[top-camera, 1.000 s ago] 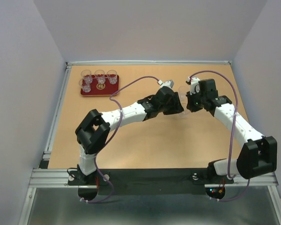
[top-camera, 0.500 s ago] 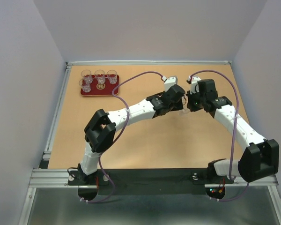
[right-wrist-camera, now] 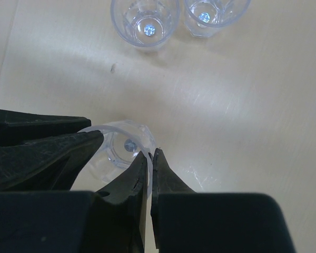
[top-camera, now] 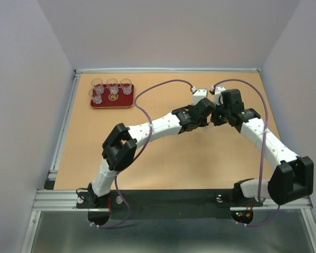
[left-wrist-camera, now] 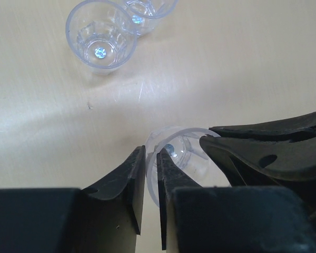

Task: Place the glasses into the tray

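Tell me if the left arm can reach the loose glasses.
Probably yes: bare table lies between the loose glasses and the left gripper. But it is busy with the third glass, whose rim its fingers straddle and the right gripper pinches.

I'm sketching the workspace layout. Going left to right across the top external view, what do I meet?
Tray holding four glasses → left gripper → right gripper; the glass both pinch is hidden here.

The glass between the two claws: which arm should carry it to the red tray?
Left. The tray sits far left on the table, on that arm's side, and the left claw straddles the rim of the glass. The right claw, pinching it, is farther from the tray.
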